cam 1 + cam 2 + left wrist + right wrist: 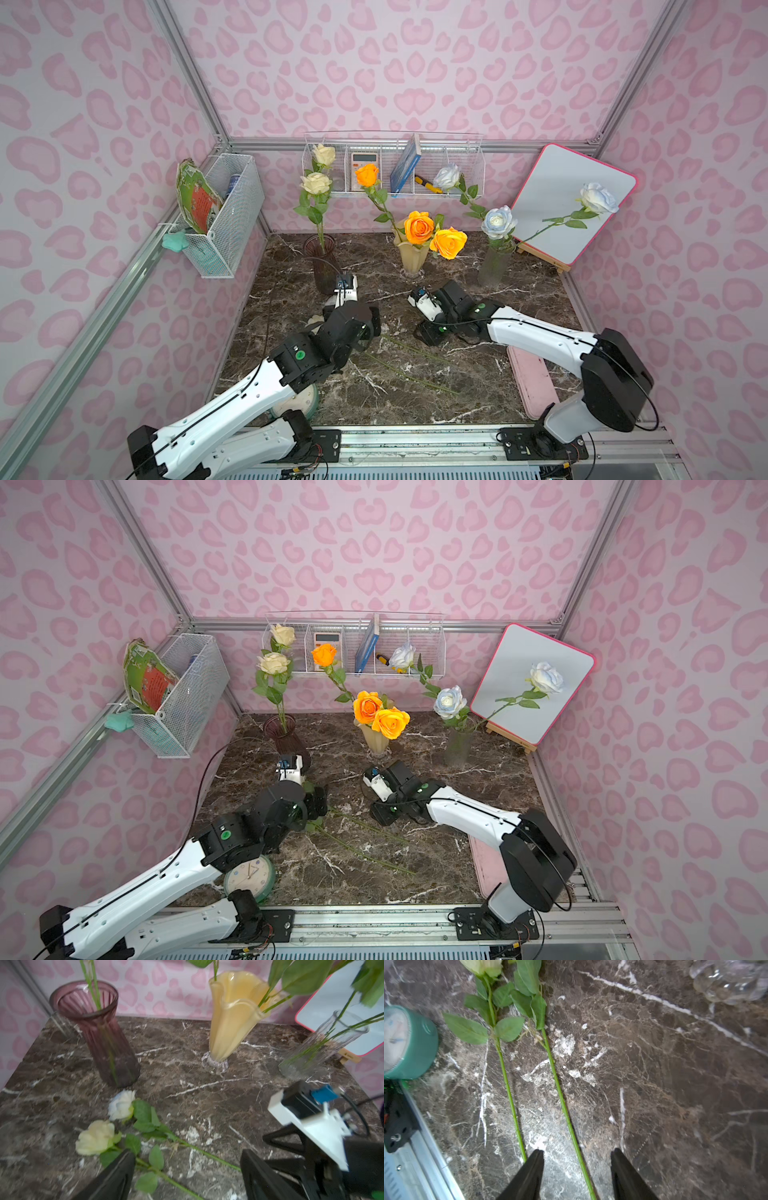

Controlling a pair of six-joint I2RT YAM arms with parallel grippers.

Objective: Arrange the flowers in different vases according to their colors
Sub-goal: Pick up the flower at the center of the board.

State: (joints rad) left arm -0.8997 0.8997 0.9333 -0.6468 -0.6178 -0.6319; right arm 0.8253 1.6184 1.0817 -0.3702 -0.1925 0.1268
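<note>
Two roses lay w/ heads just in front of the purple vase (pixel 97 1028): cream rose (pixel 95 1136), pale-blue rose (pixel 121 1104). Left gripper (pixel 187 1176) open over their stems, holding nothing; right gripper (pixel 577 1174) open, straddling one stem (pixel 566 1113). Best taken one stem at a time, below the leaves.

- Bright, even light fills both top views; shadows stay soft.
- Frame edges bow outward.
- Left wrist view is smeared with blur.
- Tabletop (pixel 654 1064) shows pale glare patches; right wrist edges are soft.
</note>
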